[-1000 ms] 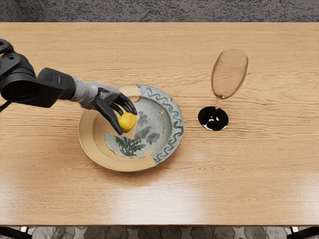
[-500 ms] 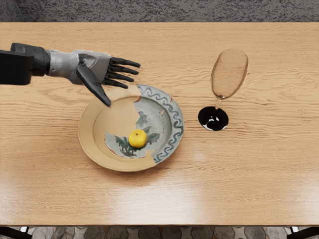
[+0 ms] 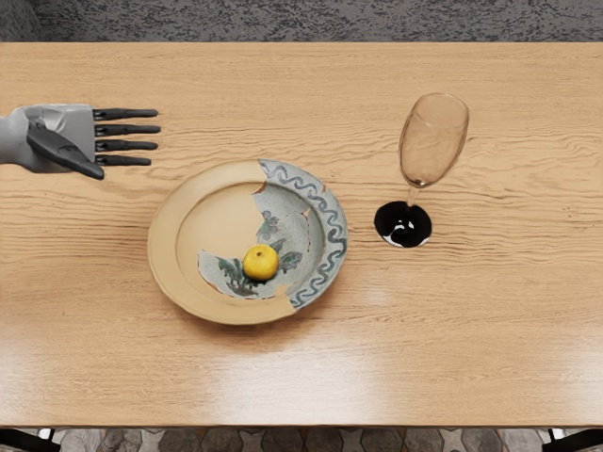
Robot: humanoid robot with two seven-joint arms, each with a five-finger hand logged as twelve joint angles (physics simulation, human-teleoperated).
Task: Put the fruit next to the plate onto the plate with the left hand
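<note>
Left robot hand (image 3: 66, 137) hovers at upper left of the frame, fingers (image 3: 127, 130) straight, holding nothing. Fruit (image 3: 261, 263) sits on plate (image 3: 171, 235), mid-frame. Your risks: the round fruit rolling off; a rightward sweep toppling the wine glass (image 3: 432, 141).

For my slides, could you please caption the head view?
Fruit lies on the plate; open left hand is apart; glass stands right.

So the plate (image 3: 179, 247) sits around the middle of the table (image 3: 301, 377), with the fruit (image 3: 260, 263) on it. The wine glass (image 3: 429, 151) stands off to its right. The left hand (image 3: 71, 138) hangs near the table's left edge, behind the plate.
</note>
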